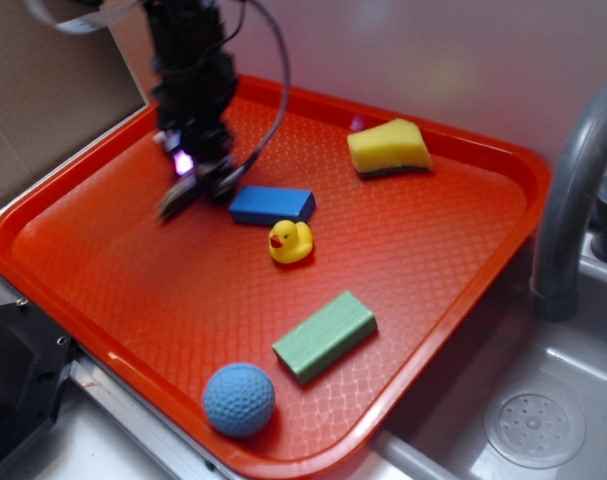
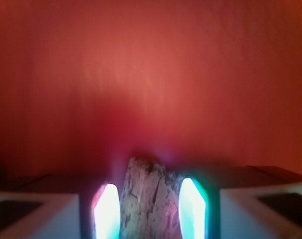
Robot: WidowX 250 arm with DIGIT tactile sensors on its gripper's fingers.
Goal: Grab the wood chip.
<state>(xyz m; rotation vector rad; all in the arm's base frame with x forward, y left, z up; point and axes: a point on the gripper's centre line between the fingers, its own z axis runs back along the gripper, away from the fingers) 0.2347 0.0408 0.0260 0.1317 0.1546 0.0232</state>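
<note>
Wood chip [image 2: 147, 199] cut off at wrist view's bottom edge, pincer [image 1: 198, 185] motion-blurred, contact perhaps unclear

No text, label, brand, number or sign is showing legibly in either view.

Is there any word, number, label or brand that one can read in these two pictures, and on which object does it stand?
None: no readable text appears in either view.
The blue block, rubber duck, green block, blue ball, yellow sponge and red tray carry no print.
The wood chip shows only grain.
</note>
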